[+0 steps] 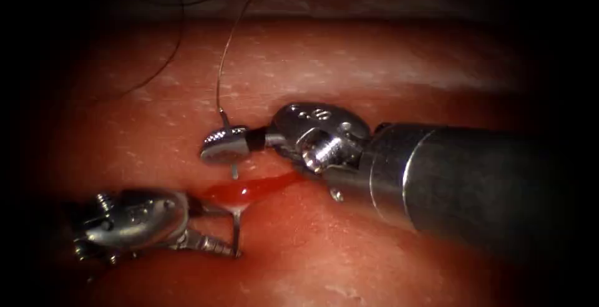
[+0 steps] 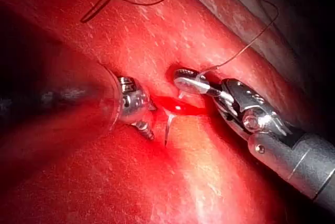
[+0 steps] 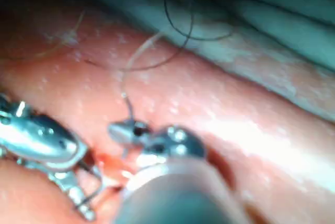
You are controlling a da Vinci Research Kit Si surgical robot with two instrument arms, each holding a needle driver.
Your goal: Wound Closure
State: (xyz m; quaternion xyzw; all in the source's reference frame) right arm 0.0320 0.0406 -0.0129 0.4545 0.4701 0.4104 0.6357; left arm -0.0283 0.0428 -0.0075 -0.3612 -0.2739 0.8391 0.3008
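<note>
**Tissue** [image 1: 374, 51]: the largest item, pale red pork belly lying all round the cut [image 1: 284, 179]. We judge it soft and yielding, easily torn if the needle is levered sideways.

**Right tool** [image 1: 215, 148]: comes in from the right of the cut. Its fingers are pressed together on the needle's rear end, just where the thread joins, directly above the cut.

**Left tool** [image 1: 218, 229]: lies left of the cut. Its fingers are spread and hold nothing. The lower finger reaches to the needle's point, and we cannot tell whether it touches.

**Red fluid** [image 1: 240, 191]: a glossy pool filling the left end of the cut and covering the needle's middle.

**Thread** [image 1: 228, 51]: a fine dark strand that rises from the right tool's fingers away from the cut, with loose loops on the tissue far above it. We judge it light, limp and prone to snagging.

**Needle** [image 1: 237, 232]: a curved steel needle that crosses the cut. A short length shows under the right tool's fingers, the middle goes into the fluid-filled cut, and the pointed part stands clear of the tissue below the cut, between the left tool's spread fingers. We judge it stiff, thin and slippery with fluid. In our view the best hold is on the exposed body a little behind the point, squarely across the curve so that it cannot swivel, and never on the fragile tip.
</note>
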